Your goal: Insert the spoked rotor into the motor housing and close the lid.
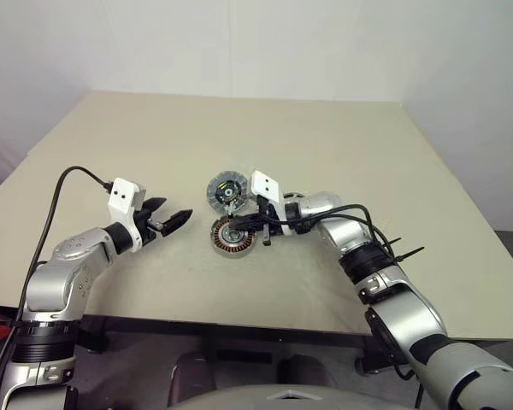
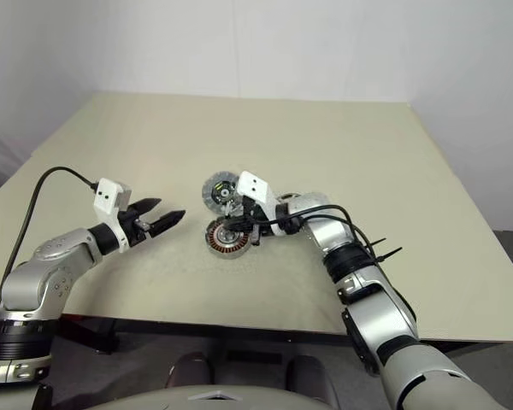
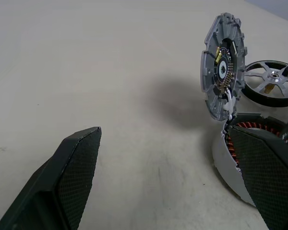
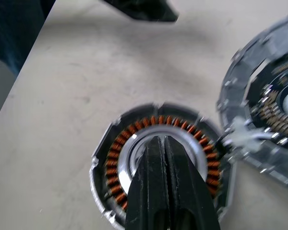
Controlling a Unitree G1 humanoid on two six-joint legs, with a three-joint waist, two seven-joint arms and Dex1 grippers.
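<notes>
1. Copper windings ring the motor housing (image 4: 158,143), which sits on the table (image 1: 368,154) directly under the right gripper (image 4: 161,143). The tips of that gripper are clenched together over the housing's shiny centre, with nothing visible between them.
2. The left gripper (image 1: 169,221) hangs released, jaws wide, well to the side of the parts and pointing toward them.
3. The spoked rotor (image 3: 272,84) lies just past the housing as seen from the left gripper, close beside the lid (image 3: 223,67).
4. The rotor looks like a thin, stiff metal ring, probably light and smooth. I would pinch it at the rim or across one spoke, since the small hub offers little to hold. It likely needs to go in level, or it will jam.
5. The lid stands tipped up on its edge beside the right gripper's tips and touches the housing rim. Thin white wires (image 4: 245,136) seem to tie the two together.
6. Those wires look fragile. The raised lid crowds the path to the cup, so it could be knocked or tugged.
</notes>
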